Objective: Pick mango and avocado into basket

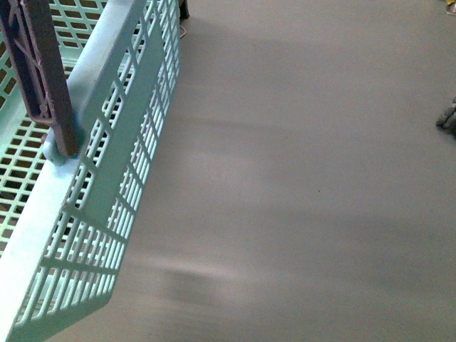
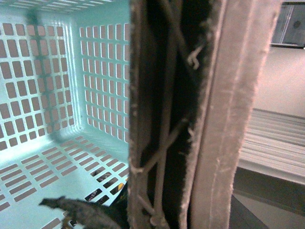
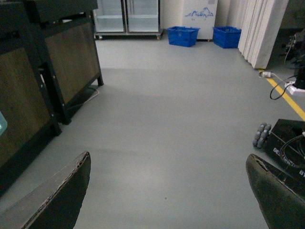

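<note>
The light teal basket [image 1: 107,164] fills the left of the front view, hanging tilted above the grey floor, with one brown handle [image 1: 43,78] rising from its rim. In the left wrist view the brown handle stands close up, and my left gripper [image 2: 143,214] is shut on it. One dark finger [image 2: 78,210] shows low over the slotted basket floor [image 2: 43,167]. My right gripper [image 3: 169,191] is open over bare floor with nothing between its fingers [image 3: 57,200]. The mango and the avocado are out of view.
Dark wooden cabinets [image 3: 57,62] line one side of the grey floor [image 3: 171,109]. Two blue crates [image 3: 183,36], glass-door fridges [image 3: 126,16] and a white curtain [image 3: 259,28] stand far off. A black wheeled base [image 3: 286,143] and a yellow floor line [image 3: 286,98] lie beside it.
</note>
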